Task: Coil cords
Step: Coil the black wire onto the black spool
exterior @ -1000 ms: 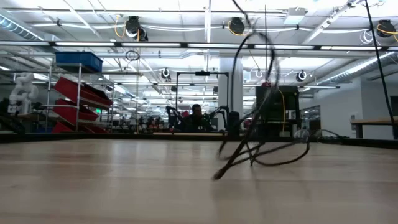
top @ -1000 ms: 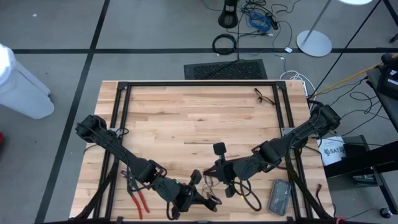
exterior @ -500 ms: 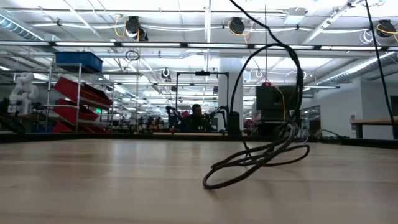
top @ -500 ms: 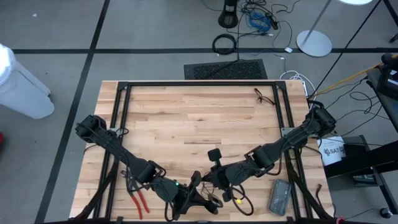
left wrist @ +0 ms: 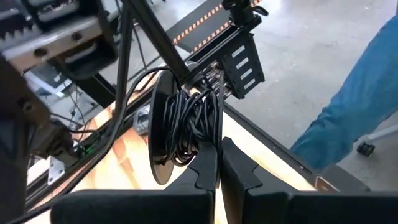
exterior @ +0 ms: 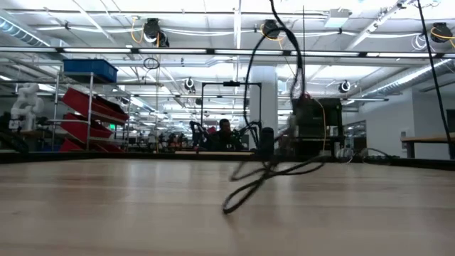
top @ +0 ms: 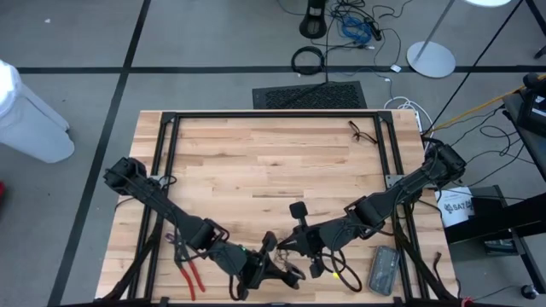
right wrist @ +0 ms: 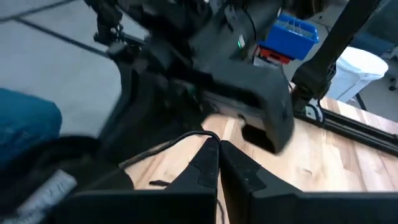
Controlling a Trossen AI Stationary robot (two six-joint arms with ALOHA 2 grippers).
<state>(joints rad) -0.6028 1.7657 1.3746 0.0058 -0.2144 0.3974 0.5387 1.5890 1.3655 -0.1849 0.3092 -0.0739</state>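
I'm seeing left gripper (left wrist: 217, 163) pinching shut on spool's rim — coil wound on dark disc, sitting just beyond fingertips, near table edge. Right gripper (right wrist: 217, 163) closing tight on one strand, loose loops trailing onto table (top: 256, 162).

High: straight down over the whole table (top: 256, 162) and both arms | Low: tabletop level, facing the room behind | Wrist views: close behind each arm's fingers | Shared: the cord (exterior: 263, 167) near the front edge, in high and low.
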